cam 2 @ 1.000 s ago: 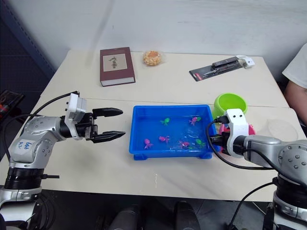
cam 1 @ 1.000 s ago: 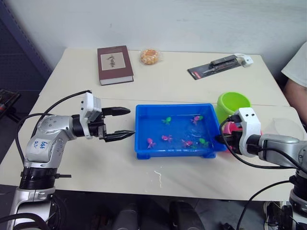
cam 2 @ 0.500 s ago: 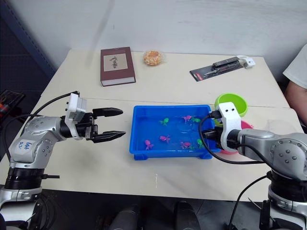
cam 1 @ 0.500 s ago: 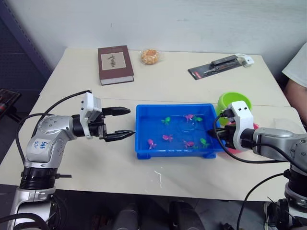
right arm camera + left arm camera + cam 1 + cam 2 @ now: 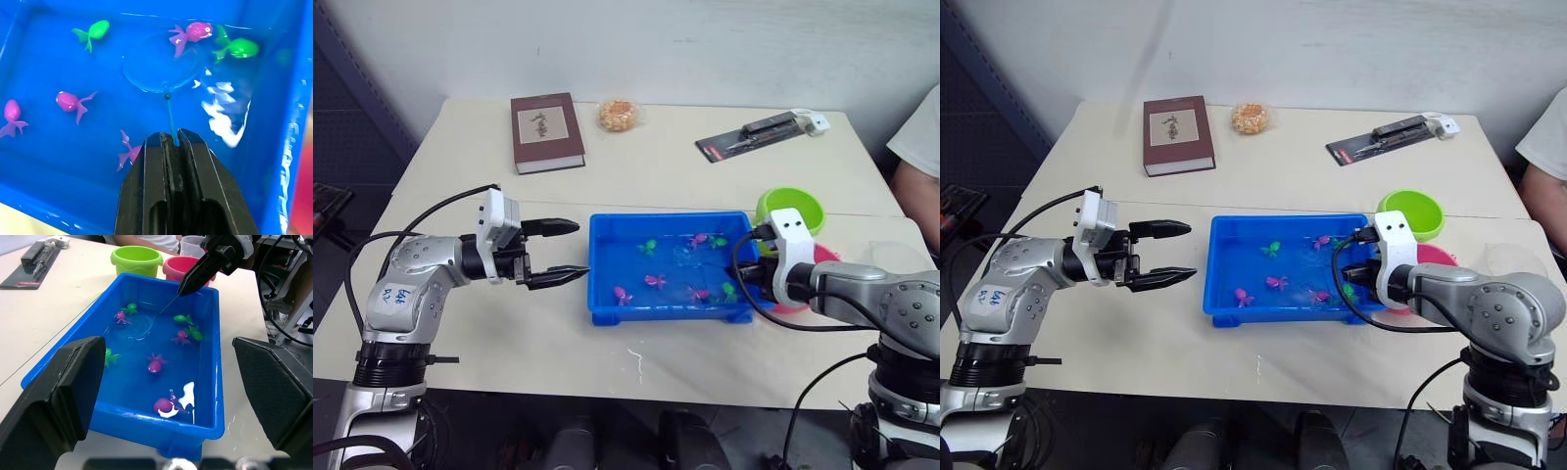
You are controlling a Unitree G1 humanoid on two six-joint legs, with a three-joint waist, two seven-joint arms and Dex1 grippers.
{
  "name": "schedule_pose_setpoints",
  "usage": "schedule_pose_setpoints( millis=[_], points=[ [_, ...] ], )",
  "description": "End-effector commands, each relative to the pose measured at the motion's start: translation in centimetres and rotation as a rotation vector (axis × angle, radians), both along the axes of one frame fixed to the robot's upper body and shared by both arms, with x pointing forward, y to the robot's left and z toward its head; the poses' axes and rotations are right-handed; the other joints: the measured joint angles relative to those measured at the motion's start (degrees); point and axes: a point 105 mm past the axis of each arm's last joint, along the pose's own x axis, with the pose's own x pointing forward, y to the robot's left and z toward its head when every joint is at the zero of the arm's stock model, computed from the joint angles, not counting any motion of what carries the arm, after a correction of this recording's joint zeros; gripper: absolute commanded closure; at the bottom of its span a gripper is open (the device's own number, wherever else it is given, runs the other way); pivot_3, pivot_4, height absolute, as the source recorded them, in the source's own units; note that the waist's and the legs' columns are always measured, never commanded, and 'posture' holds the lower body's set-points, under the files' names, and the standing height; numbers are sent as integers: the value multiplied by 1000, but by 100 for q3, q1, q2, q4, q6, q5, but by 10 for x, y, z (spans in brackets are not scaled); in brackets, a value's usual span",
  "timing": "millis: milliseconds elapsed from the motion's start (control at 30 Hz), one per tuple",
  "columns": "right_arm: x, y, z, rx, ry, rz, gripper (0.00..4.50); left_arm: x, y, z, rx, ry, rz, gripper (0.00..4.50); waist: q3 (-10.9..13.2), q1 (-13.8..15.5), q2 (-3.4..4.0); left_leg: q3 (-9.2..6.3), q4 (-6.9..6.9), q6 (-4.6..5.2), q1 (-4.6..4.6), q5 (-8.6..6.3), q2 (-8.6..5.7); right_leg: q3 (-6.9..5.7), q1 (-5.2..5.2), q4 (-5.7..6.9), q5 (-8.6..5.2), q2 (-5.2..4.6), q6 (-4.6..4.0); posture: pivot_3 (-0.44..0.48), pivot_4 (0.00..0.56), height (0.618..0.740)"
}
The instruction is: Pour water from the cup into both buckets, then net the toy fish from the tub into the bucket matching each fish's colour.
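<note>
Right wrist view: net (image 5: 159, 73) handle pinched between fingers (image 5: 195, 181).

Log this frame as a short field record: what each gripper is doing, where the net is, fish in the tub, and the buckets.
left gripper: open, hovering beside the tub's left end, holding nothing
right gripper: shut on the net handle, over the tub's right end
net: hoop lowered into the water, no fish inside it
tub: blue, holds water
toy fish: pink and green ones loose in the water; a pink fish lies at the hoop's rim
green bucket: behind the right arm, beyond the tub's right end
pink bucket: beside the green one
</note>
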Motion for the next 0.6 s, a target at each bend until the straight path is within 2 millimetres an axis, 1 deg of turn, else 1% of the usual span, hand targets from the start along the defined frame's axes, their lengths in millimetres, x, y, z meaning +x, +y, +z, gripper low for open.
schedule_pose_setpoints(
  millis=[33, 167, 433, 600],
  points=[
    [2, -1, 11, -17, -58, -15, 4500, -2, -4, 14, -14, -49, -22, 61, 0, 0, 0, 0, 0, 0, 0, 0, -1, 0, 0, 0, 0, 0, 0, 0, 150, 738],
    [4, -2, 14, -33, -84, -22, 4500, -3, -5, 14, -14, -47, -23, 61, 0, 0, 0, 1, 0, 0, 0, 0, -1, -1, 0, 0, 0, 0, 0, 0, 150, 738],
    [5, -3, 11, -83, -102, -18, 4500, -2, -5, 15, -12, -48, -22, 61, 0, -4, 1, 2, -1, 0, 0, 0, -1, -2, -2, 1, 0, 3, 0, 0, 150, 738],
    [4, 1, 17, -83, -157, 27, 4500, -3, -3, 16, -10, -50, -19, 61, 0, 0, 1, 2, -2, 0, 0, 0, -1, -2, -2, 0, 0, 11, 0, 0, 150, 738]
  ],
)
